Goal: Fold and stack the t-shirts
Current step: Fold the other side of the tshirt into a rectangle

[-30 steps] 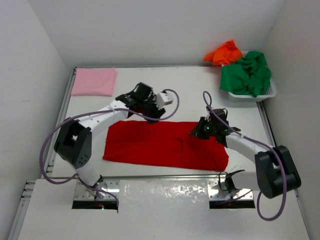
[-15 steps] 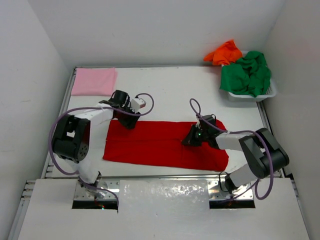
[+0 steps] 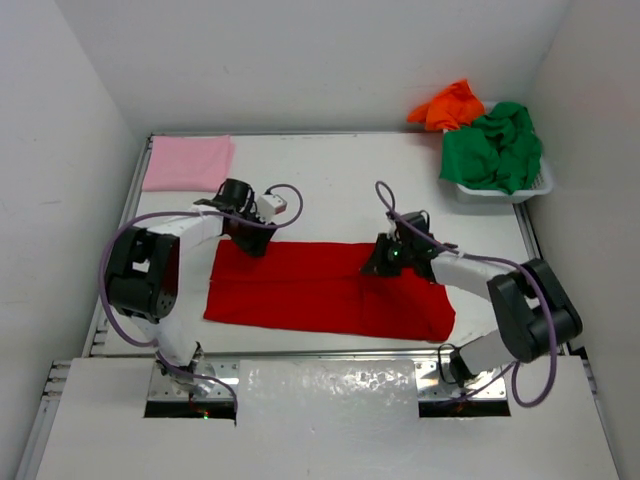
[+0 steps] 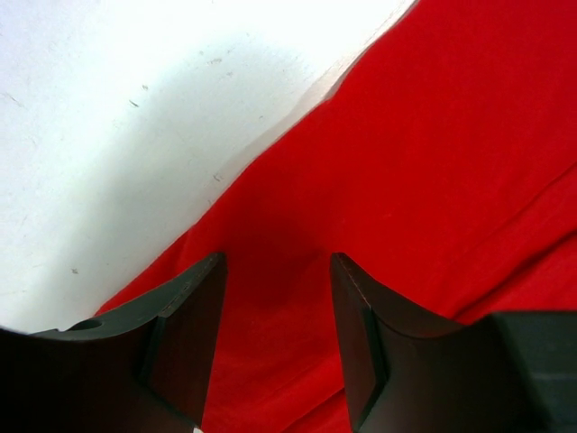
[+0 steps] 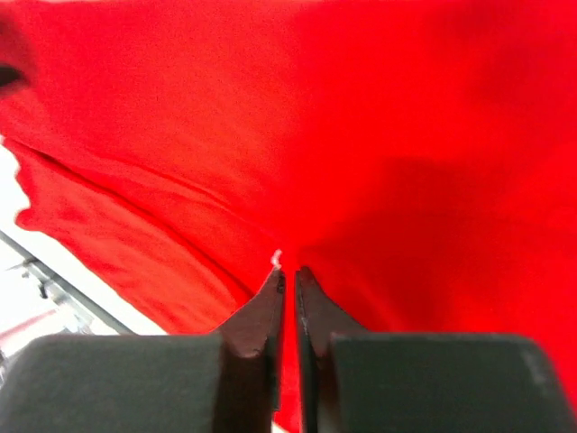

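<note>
The red t-shirt (image 3: 310,290) lies flat across the table as a long, wide band. My left gripper (image 3: 250,243) is low over its upper left corner. It stands open, with red cloth (image 4: 433,135) under and between its fingers (image 4: 189,316), close to the cloth's edge. My right gripper (image 3: 372,266) is moving over the shirt, below its upper edge and right of the middle. It is shut, its tips (image 5: 288,271) pressed against red cloth (image 5: 361,108), with nothing plainly pinched. A folded pink t-shirt (image 3: 188,163) lies at the back left. The green t-shirt (image 3: 495,150) and orange t-shirt (image 3: 450,103) are heaped at the back right.
The white mesh basket (image 3: 505,194) holding the green and orange shirts stands in the back right corner. White walls close in the table (image 3: 330,180) on three sides. Purple cables loop above both arms.
The left gripper swung from the shirt's upper middle to its upper left corner. The right gripper moved left below the upper edge and lowered onto the cloth.
</note>
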### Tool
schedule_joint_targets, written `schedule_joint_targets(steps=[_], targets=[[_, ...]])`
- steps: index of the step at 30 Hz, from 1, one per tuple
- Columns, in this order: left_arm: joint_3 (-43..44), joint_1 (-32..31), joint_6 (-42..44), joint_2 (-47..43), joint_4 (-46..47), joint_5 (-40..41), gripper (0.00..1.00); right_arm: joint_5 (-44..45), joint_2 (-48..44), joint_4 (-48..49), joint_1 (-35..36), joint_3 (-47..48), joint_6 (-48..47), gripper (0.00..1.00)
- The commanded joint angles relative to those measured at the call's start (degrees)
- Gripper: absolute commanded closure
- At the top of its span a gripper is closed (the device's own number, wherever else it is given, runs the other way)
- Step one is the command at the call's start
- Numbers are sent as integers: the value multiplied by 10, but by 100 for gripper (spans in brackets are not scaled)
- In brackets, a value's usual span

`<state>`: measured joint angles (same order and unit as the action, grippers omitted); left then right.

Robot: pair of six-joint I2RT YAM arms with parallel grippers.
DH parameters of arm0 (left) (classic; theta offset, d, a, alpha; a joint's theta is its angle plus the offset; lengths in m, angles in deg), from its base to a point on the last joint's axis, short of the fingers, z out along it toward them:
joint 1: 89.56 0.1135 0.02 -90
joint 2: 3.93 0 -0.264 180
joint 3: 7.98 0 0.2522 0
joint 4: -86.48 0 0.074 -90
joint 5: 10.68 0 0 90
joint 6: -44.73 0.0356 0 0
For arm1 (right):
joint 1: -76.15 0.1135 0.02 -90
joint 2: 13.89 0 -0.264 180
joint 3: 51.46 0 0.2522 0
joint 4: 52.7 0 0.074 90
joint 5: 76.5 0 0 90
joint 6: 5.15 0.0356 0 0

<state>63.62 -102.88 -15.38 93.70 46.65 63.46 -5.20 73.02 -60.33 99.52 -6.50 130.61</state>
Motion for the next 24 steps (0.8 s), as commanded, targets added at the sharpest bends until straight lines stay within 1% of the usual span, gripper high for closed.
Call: schedule_joint_targets(steps=[1, 2, 3, 4, 5, 6, 7, 8, 10, 11, 15, 17, 21, 24], targets=[[42, 13, 3, -44, -11, -23, 53, 31, -68, -108, -20, 106, -74, 88], [47, 18, 1, -50, -15, -36, 52, 36, -86, -157, -47, 122, -92, 85], [53, 21, -2, -57, -20, -40, 52, 41, -93, -181, -67, 145, -99, 82], [60, 23, -5, -68, -24, -43, 52, 41, -99, -197, -88, 150, -107, 77], [62, 25, -5, -74, -24, -37, 52, 44, -104, -223, -130, 154, -119, 73], [62, 31, -7, -78, -22, -30, 52, 65, -104, -238, -152, 156, -125, 70], [64, 36, -12, -82, -17, -20, 52, 74, -98, -254, -168, 173, -134, 69], [64, 40, -17, -82, -13, 2, 52, 87, -90, -285, -188, 185, -162, 65], [65, 65, -32, -76, -2, 22, 51, 137, -57, -325, -198, 226, -185, 58], [66, 89, -37, -72, 0, 30, 51, 142, -47, -328, -207, 235, -195, 56], [68, 158, -53, -45, 8, 28, 45, 151, 9, -309, -256, 247, -186, 55], [64, 184, -50, -35, 21, 28, 45, 132, 29, -290, -274, 250, -185, 55], [53, 209, -39, 4, 27, 11, 44, 87, 84, -272, -279, 267, -185, 56], [45, 222, -34, 21, 29, -30, 44, 68, 93, -260, -278, 258, -180, 57]])
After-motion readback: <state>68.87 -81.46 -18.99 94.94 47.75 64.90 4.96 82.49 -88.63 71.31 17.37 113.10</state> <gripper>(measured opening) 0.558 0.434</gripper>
